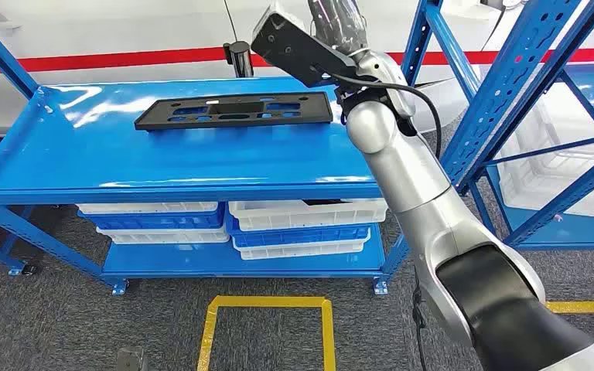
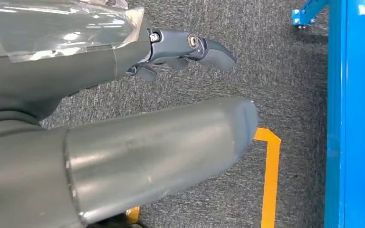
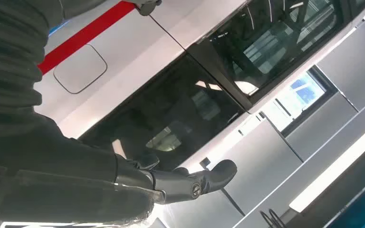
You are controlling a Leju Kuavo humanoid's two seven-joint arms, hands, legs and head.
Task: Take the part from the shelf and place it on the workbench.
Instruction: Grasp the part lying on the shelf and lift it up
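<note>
A flat black part (image 1: 232,110) with several cut-outs lies on the blue top surface (image 1: 124,166) of the wheeled bench. My right arm is raised, and my right hand (image 1: 339,27) hangs in the air above and just past the part's right end, not touching it. In the right wrist view that hand (image 3: 123,175) holds nothing, and its dark fingers (image 3: 195,183) reach out toward a white car's window. My left hand (image 2: 100,66) hangs low over the carpet with nothing in it, its fingers (image 2: 190,45) apart from the thick grey thumb (image 2: 171,152).
White and blue bins (image 1: 302,224) are stacked on the bench's lower level. A tall blue rack (image 1: 510,100) stands close on the right of my arm. Yellow tape (image 1: 267,303) marks a square on the grey carpet. A white car with a red stripe (image 1: 124,59) stands behind.
</note>
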